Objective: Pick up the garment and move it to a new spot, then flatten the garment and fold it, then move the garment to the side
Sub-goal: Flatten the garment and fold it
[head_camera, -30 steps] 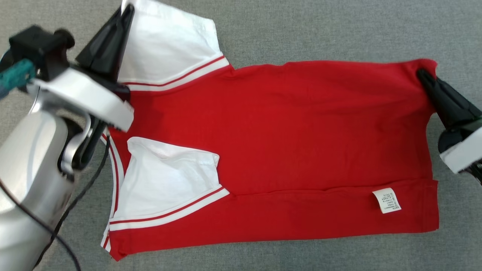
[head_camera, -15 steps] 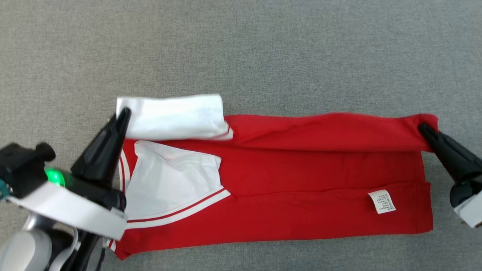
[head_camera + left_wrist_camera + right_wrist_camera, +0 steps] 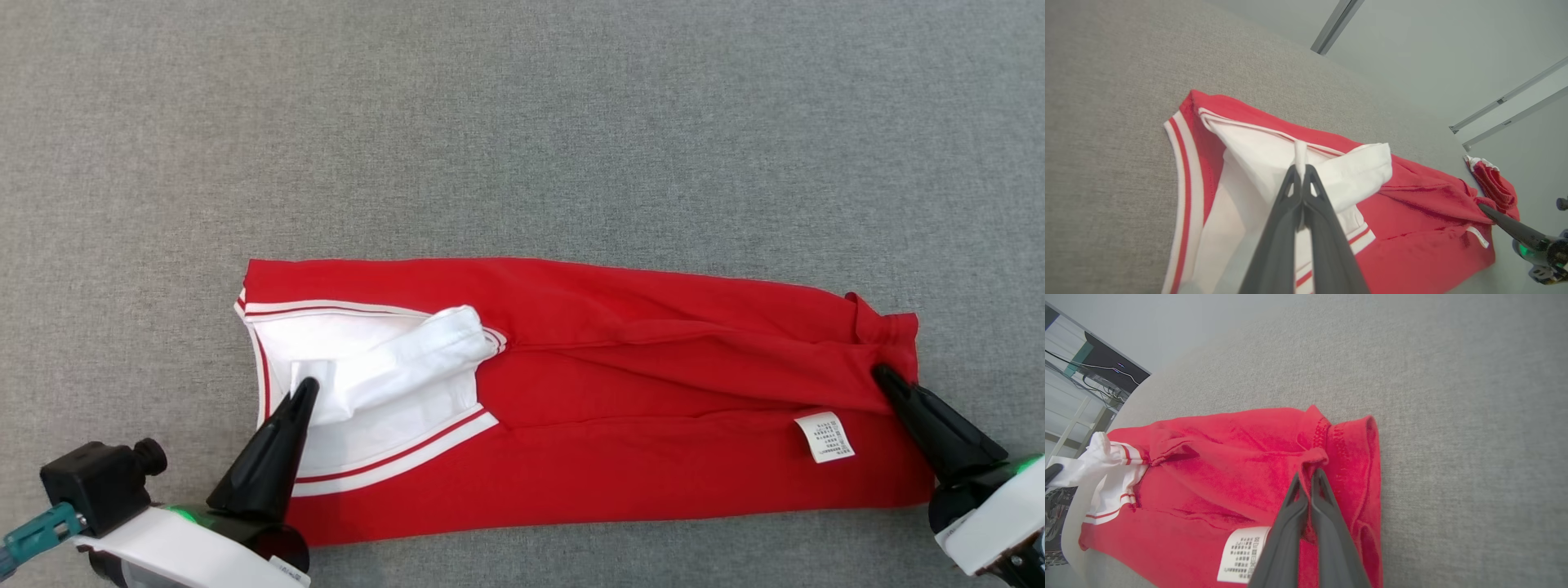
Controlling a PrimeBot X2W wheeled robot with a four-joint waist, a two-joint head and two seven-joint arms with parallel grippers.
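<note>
Red garment [image 3: 653,474], half folded (label [image 3: 826,437] up): left gripper [image 3: 306,384] clamped on its white sleeve [image 3: 392,359], right gripper [image 3: 880,374] pinching the hem [image 3: 894,339].

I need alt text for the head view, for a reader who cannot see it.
A red-and-white garment lies partly folded along its length on a grey surface. The shut left gripper pinches a white sleeve at one end, the shut right gripper the red hem at the other. A care label faces up.
</note>
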